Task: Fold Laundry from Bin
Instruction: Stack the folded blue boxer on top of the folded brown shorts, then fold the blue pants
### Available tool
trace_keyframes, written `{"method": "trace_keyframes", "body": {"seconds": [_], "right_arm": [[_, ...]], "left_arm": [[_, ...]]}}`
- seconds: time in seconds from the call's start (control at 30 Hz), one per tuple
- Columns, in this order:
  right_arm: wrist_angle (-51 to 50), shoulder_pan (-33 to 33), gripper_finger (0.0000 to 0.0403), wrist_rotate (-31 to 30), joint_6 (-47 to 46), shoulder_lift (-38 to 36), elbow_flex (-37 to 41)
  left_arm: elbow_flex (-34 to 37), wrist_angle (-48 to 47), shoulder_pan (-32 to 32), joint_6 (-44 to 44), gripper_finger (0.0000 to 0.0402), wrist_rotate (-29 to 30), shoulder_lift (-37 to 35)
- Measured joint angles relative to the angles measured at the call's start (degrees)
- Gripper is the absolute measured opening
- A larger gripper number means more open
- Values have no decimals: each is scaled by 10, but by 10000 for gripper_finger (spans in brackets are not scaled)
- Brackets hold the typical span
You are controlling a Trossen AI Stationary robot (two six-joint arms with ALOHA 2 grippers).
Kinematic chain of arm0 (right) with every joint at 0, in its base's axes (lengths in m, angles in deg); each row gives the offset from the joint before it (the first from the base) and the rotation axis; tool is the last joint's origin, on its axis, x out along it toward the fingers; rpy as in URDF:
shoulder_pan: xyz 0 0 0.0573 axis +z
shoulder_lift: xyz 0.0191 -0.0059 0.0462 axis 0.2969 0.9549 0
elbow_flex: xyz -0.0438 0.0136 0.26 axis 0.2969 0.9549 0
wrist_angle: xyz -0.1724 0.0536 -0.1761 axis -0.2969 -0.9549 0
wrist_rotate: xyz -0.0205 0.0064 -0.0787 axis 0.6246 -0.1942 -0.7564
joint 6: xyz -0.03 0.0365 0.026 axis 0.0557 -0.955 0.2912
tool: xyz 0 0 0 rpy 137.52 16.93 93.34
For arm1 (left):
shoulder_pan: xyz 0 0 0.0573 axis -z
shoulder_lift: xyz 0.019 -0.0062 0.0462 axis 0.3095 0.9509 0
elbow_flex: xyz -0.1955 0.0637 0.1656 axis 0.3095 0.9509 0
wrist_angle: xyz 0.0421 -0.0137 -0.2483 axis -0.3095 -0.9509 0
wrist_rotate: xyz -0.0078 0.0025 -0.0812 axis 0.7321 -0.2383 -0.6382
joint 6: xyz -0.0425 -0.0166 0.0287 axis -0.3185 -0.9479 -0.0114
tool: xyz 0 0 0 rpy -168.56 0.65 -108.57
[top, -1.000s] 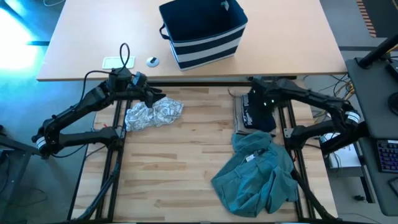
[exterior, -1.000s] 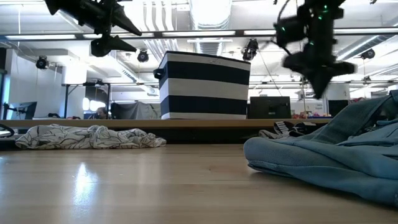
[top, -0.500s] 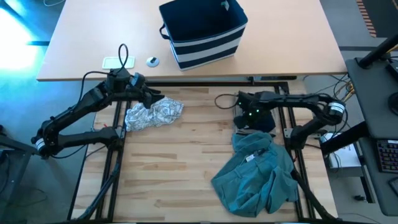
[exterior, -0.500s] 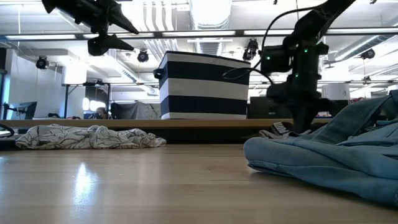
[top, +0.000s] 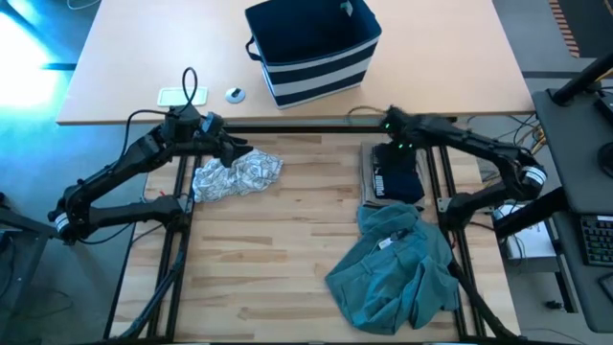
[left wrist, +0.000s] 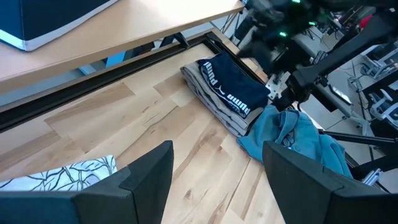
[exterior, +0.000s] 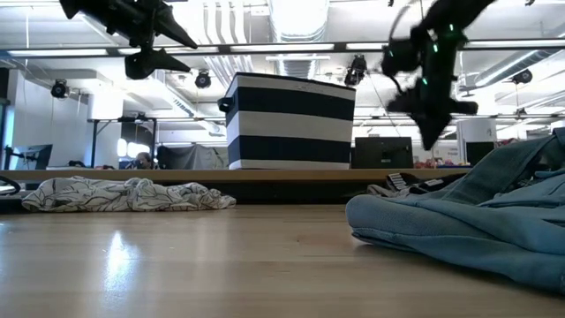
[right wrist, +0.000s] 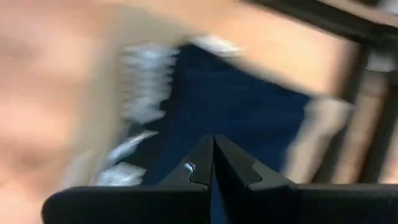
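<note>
The striped navy bin (top: 314, 48) stands on the far tan table. A grey-white patterned garment (top: 236, 174) lies crumpled at the left; my left gripper (top: 239, 151) hangs open well above its far edge. A folded navy garment with white print (top: 395, 176) lies on a tan one (top: 368, 184) at the right. My right gripper (exterior: 430, 140) hangs shut over the navy garment's far end, pointing steeply down, clear of it. A teal-green garment (top: 395, 270) is heaped at the near right.
A small white disc (top: 235, 94) and a pale pad lie on the far table left of the bin. Black frame rails (top: 177, 240) run along the wooden table's sides. Bare wood (top: 278, 259) lies between the garments.
My right gripper, shut throughout, dipped down and toward the table's left, close to the folded navy garment. It then rose again and swung toward the far edge, tipping more steeply downward. The garments lie as before.
</note>
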Motion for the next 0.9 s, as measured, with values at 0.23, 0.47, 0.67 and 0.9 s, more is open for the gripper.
{"method": "trace_keyframes", "body": {"seconds": [0.23,0.47,0.67,0.9], "right_arm": [[25,-82,9,-73,6,46,53],[86,-83,9,-174,31,108,59],[75,-76,9,-222,51,94,36],[82,10,9,-237,59,-37,24]], "left_arm": [[0,0,0,-3,230,0,0],[0,1,0,-10,230,0,-2],[0,49,2,-17,230,-38,-19],[0,186,53,-47,230,-60,-35]]}}
